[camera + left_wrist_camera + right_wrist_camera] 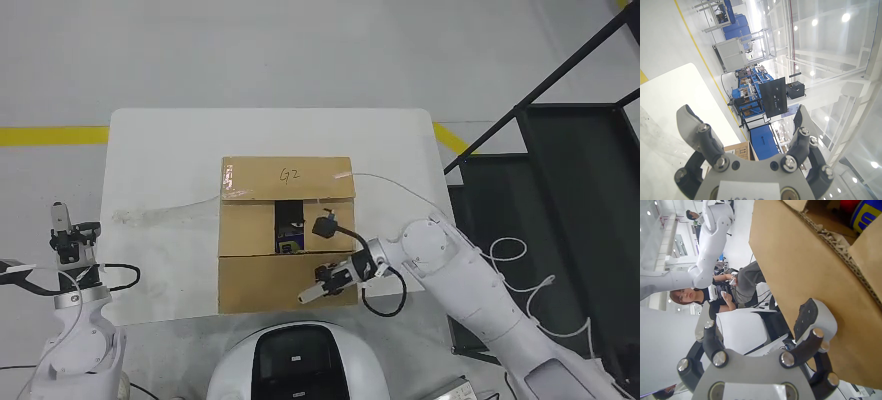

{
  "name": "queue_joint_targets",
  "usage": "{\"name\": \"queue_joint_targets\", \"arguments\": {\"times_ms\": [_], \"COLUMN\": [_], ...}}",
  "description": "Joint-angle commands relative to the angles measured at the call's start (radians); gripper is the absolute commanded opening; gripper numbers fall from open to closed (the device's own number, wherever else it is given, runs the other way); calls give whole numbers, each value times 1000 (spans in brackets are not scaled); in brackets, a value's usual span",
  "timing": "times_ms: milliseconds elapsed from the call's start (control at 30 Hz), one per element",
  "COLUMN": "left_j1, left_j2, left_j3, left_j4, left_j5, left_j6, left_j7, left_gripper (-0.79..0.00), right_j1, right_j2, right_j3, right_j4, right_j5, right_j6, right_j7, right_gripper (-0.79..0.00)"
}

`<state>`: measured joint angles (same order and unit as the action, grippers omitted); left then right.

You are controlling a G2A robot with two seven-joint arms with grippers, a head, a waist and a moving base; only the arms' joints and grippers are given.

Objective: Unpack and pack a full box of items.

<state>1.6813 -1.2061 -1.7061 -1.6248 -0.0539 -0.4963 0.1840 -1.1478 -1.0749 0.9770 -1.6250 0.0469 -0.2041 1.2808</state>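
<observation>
Spread wide, the right gripper (757,313) rests one pad (807,315) on the near flap (800,266) of the cardboard box (286,180) just ahead, probably to fold it open; the left gripper (744,110), also wide, holds nothing.

I look straight down at the bench (160,150); my right wrist camera shares the box (285,175), close, from 5 o'clock.

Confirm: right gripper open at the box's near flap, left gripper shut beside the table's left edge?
Not quite. The left gripper is open, not shut; the left wrist view shows its fingers spread with nothing between them. The rest stands: the right gripper is open at the near flap of the box, the left beside the left edge of the table.
</observation>
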Motion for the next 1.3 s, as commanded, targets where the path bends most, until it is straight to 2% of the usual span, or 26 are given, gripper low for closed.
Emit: {"name": "queue_joint_targets", "arguments": {"times_ms": [0, 300, 667, 800, 1000, 1100, 1267], "left_j1": [0, 0, 0, 0, 0, 0, 0], "left_j2": [0, 0, 0, 0, 0, 0, 0], "left_j3": [0, 0, 0, 0, 0, 0, 0], "left_j4": [0, 0, 0, 0, 0, 0, 0], "left_j5": [0, 0, 0, 0, 0, 0, 0], "left_j6": [0, 0, 0, 0, 0, 0, 0], "left_j7": [0, 0, 0, 0, 0, 0, 0], "left_gripper": [0, 0, 0, 0, 0, 0, 0], "right_j1": [1, -15, -28, -47, -63, -30, 37], "right_j2": [-3, -10, -10, 0, 21, 21, 17], "right_j3": [-23, -107, -131, -86, 16, 56, 101], "right_j4": [-7, -43, -63, -123, -163, -85, 75], "right_j5": [-39, -246, -299, -142, 63, 316, 501], "right_j6": [12, 84, 96, 27, 34, 81, 130], "right_j7": [-25, -149, -198, -120, -33, 72, 99], "right_gripper": [0, 0, 0, 0, 0, 0, 0]}}
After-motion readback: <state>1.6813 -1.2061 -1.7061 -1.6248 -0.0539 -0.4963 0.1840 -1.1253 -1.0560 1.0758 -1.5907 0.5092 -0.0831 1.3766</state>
